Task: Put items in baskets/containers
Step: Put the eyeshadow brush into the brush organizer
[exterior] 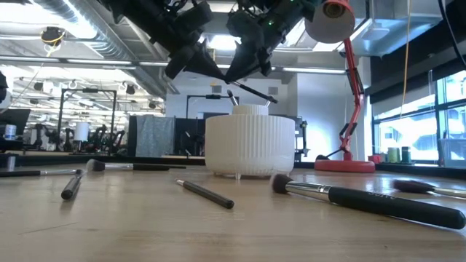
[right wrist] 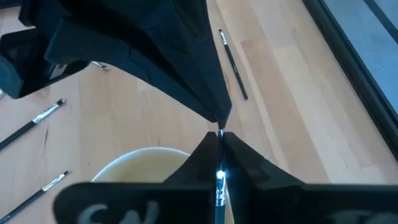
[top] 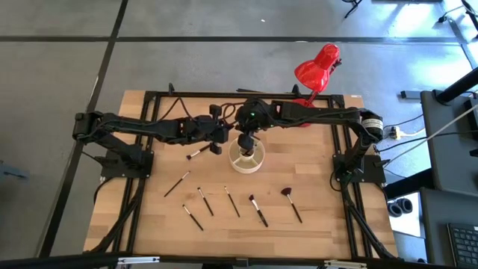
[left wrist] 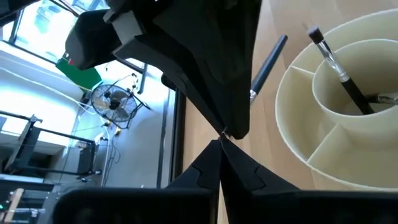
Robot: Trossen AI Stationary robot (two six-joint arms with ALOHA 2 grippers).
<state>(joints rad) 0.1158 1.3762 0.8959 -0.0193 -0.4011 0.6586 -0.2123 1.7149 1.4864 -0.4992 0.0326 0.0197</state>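
Observation:
The cream organizer cup (top: 258, 164) (exterior: 250, 145) stands mid-table, and two brushes lean in its central cup. My right gripper (top: 247, 142) (right wrist: 219, 134) hangs over the cup, shut on a thin brush (exterior: 255, 91). My left gripper (top: 219, 146) (left wrist: 221, 140) is shut just left of the cup, its tips meeting the right gripper's tips. A loose brush (top: 198, 153) lies on the table below it. Several more brushes lie nearer the near edge, among them a fan-tipped one (top: 291, 204). My right gripper pinches a thin brush between its two fingers; a shiny stretch (right wrist: 219, 180) shows in the seam between them. The fingers point down over the cup. The brush is lifted clear and slants just above the cup's rim. My left gripper's tips meet that spot; whether they touch the brush I cannot tell.
A red desk lamp (top: 317, 67) (exterior: 349, 87) stands at the table's far right, behind the right arm. Loose brushes (top: 232, 202) are spread in a row between the cup and the near edge. Bare wood lies left and right of that row.

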